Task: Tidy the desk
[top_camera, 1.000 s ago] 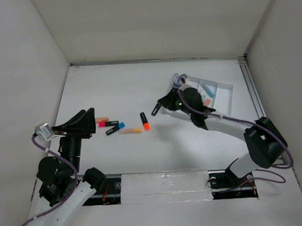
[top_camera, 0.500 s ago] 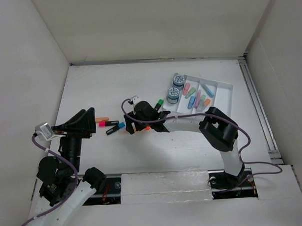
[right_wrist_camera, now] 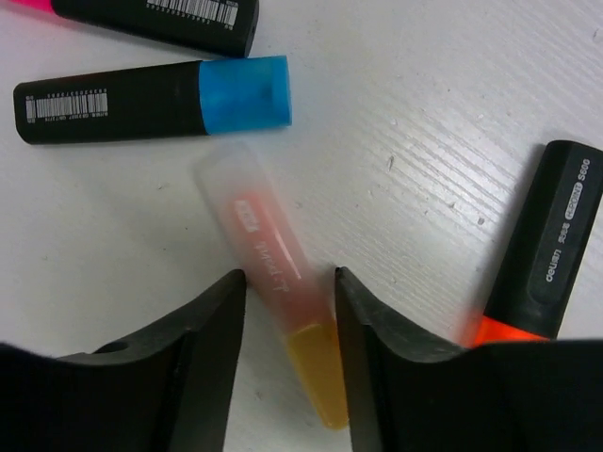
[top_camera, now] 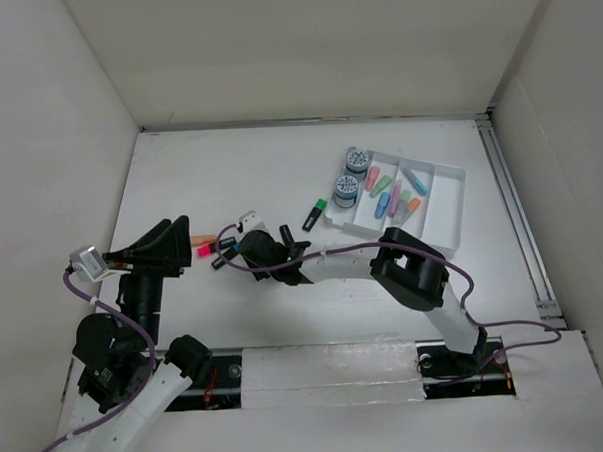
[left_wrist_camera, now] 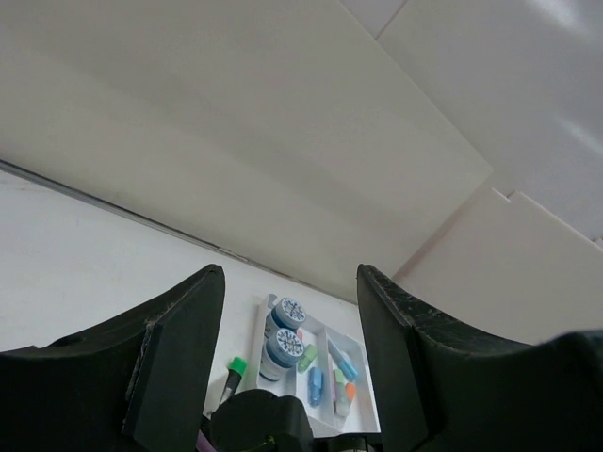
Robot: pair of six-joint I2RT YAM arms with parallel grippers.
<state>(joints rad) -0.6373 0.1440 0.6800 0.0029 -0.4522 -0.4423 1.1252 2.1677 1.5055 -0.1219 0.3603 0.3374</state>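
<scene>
The desk (top_camera: 229, 169) is the white tabletop. My right gripper (top_camera: 255, 256) reaches left across it to a cluster of markers. In the right wrist view it (right_wrist_camera: 287, 315) is open, low over the desk, its jaws either side of a translucent pink highlighter with a yellow cap (right_wrist_camera: 268, 273), with small gaps showing. A black marker with a blue cap (right_wrist_camera: 151, 99) and a black marker with an orange cap (right_wrist_camera: 546, 245) lie close by. My left gripper (top_camera: 182, 246) is open and empty, raised at the left; it also shows in the left wrist view (left_wrist_camera: 290, 330).
A white compartmented tray (top_camera: 450, 194) at the back right holds two blue-lidded bottles (top_camera: 347, 184) and several highlighters. A green-capped marker (top_camera: 315, 213) lies beside its left wall. A pink-ended marker (top_camera: 204, 248) lies near the left gripper. White walls bound the desk.
My right gripper has swung left from beside the tray to the marker cluster and come down over the pink highlighter. The left arm has not moved.
</scene>
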